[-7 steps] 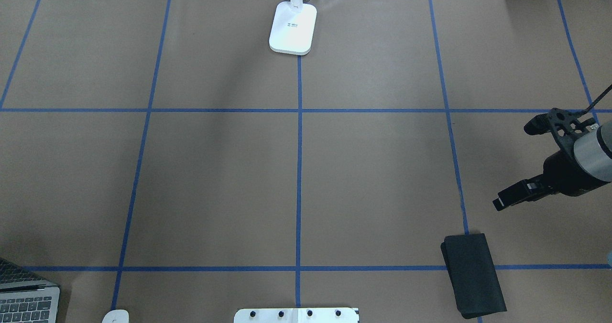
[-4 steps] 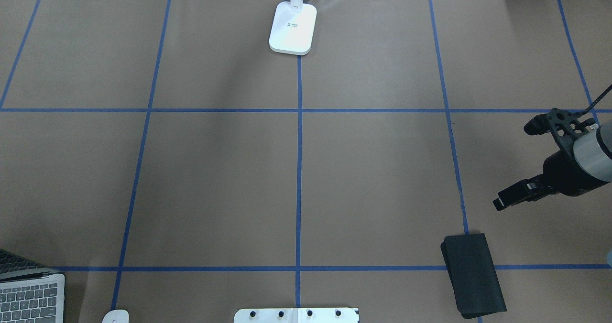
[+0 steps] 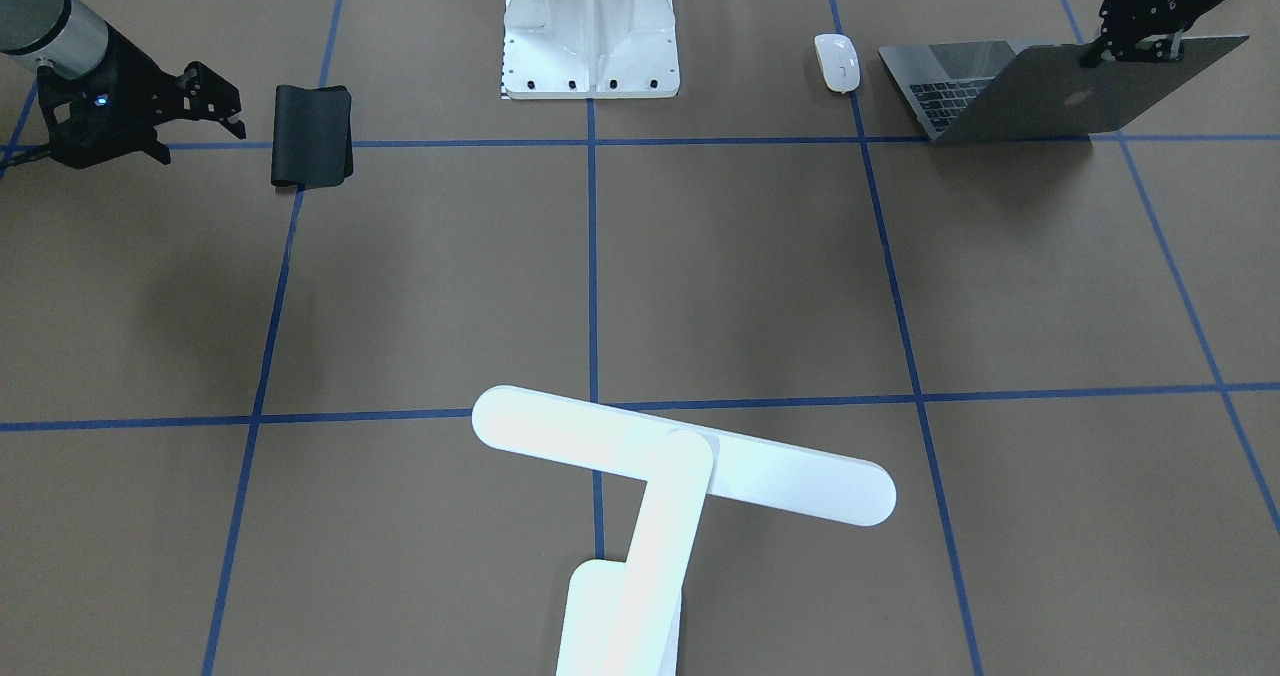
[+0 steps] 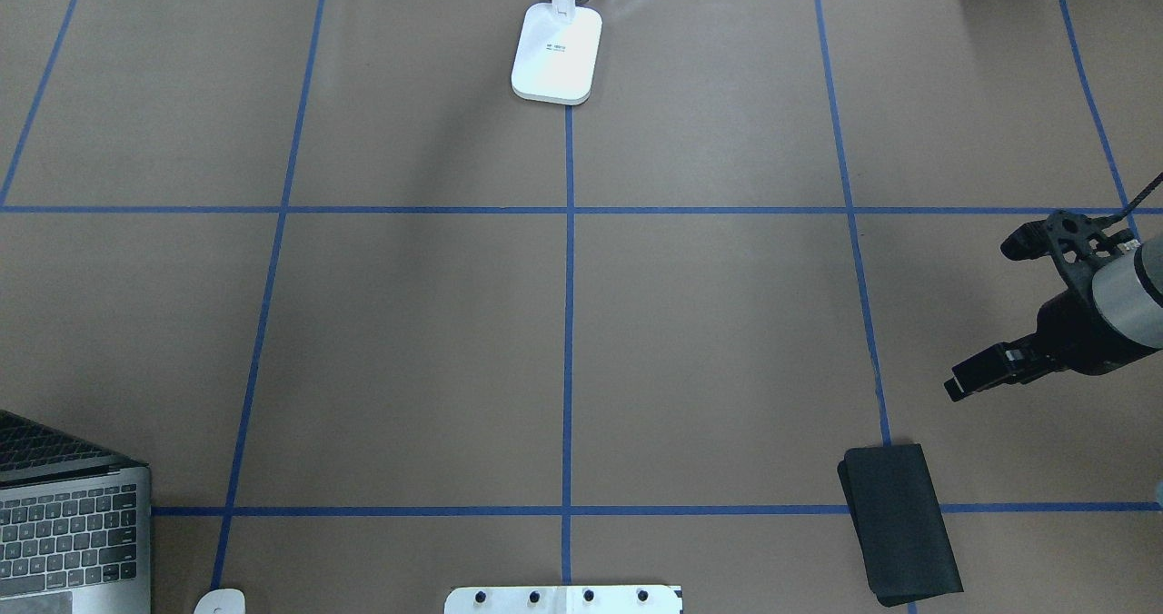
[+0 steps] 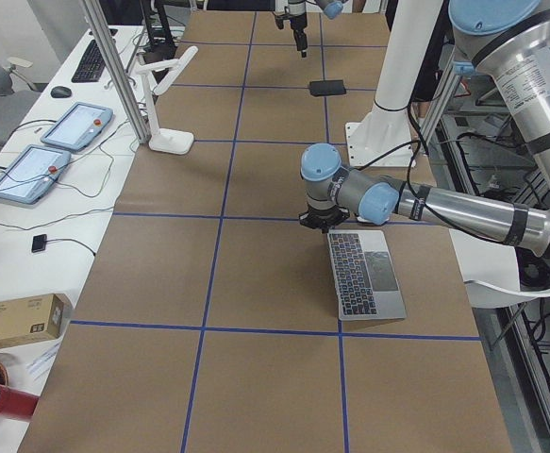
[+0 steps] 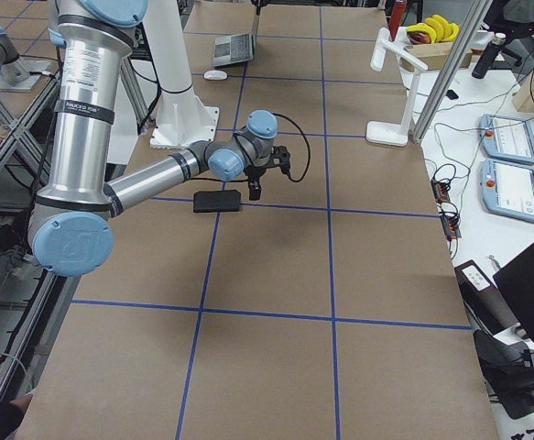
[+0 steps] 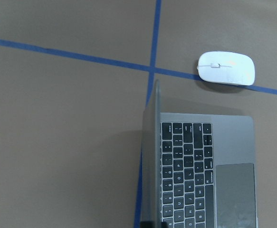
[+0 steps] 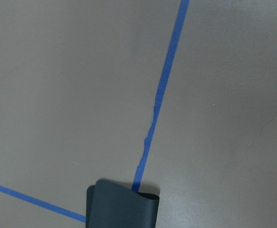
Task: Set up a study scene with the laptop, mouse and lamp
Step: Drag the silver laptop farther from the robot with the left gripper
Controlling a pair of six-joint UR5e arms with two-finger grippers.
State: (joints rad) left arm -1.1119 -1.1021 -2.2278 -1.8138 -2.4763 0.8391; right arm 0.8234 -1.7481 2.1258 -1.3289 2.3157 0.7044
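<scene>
The laptop (image 3: 1050,91) stands open at the table's near left corner, its keyboard (image 4: 68,528) showing at the overhead view's bottom left. My left gripper (image 3: 1135,48) is shut on the top edge of the lid, seen edge-on in the left wrist view (image 7: 150,156). The mouse (image 3: 837,61) lies beside the laptop (image 7: 226,68), apart from it. The lamp (image 3: 680,456) stands at the far middle edge on its base (image 4: 556,51). My right gripper (image 4: 965,384) hovers open and holds nothing, near the right edge above the black pad.
A folded black pad (image 4: 899,523) lies at the near right on a blue tape crossing (image 8: 121,206). The white bolted pedestal (image 3: 590,26) stands at the near middle edge. Blue tape lines grid the brown table (image 4: 409,341).
The laptop has slid farther into the overhead view from the bottom left corner, toward the table's middle. The right gripper has drifted slightly down and right.
</scene>
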